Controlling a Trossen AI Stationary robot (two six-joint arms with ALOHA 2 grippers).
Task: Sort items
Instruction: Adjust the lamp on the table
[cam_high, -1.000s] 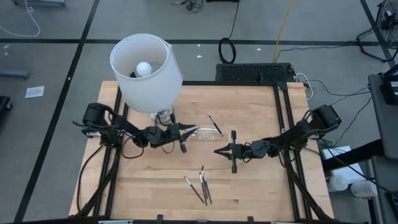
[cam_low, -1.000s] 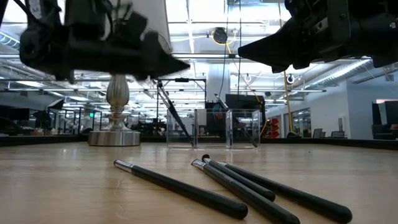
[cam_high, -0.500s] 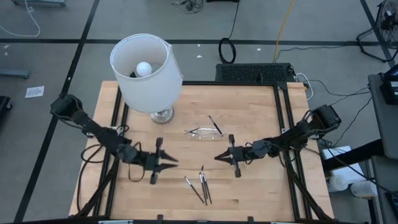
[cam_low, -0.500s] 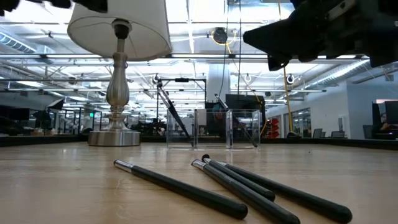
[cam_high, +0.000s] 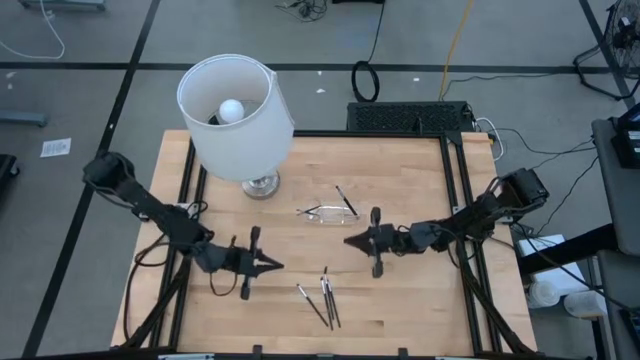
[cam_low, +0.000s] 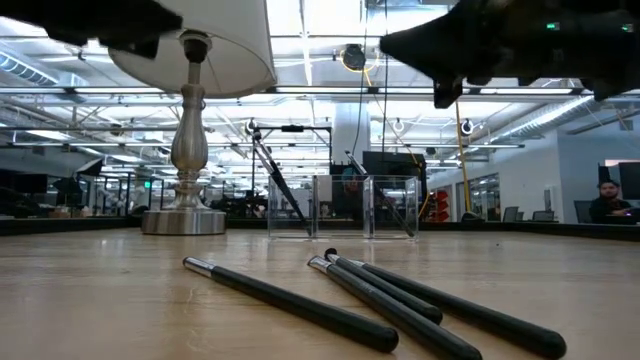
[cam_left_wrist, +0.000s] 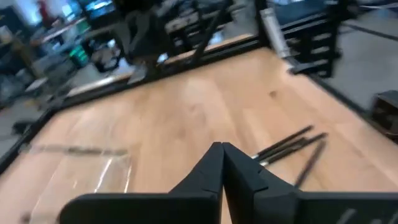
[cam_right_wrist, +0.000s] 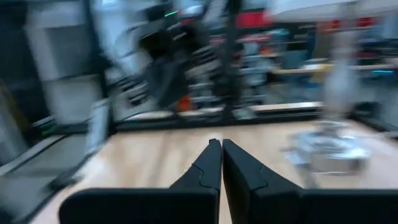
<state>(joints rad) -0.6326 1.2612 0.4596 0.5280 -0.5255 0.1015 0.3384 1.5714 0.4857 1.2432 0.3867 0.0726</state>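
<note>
Pale wooden butcher-block desk (cam_high: 400, 300) in a black frame, on grey floor; the low view shows an open hall behind. Three thin dark pen-like sticks with silvery ends (cam_high: 322, 298) lie loose near the front edge; another (cam_high: 346, 200) lies by the small clear plastic tray (cam_high: 322, 212), whose contents are hard to make out. Left end effector (cam_high: 278, 265) and right end effector (cam_high: 347, 241) are both closed, empty, above the desk. White-shaded lamp (cam_high: 236, 115) stands at rear left.

Wooden table (cam_high: 400, 300); lamp (cam_high: 262, 184) at ten o'clock; clear tray (cam_high: 322, 212) near centre, one stick (cam_high: 346, 200) beside; three sticks (cam_high: 322, 296) at six o'clock.
</note>
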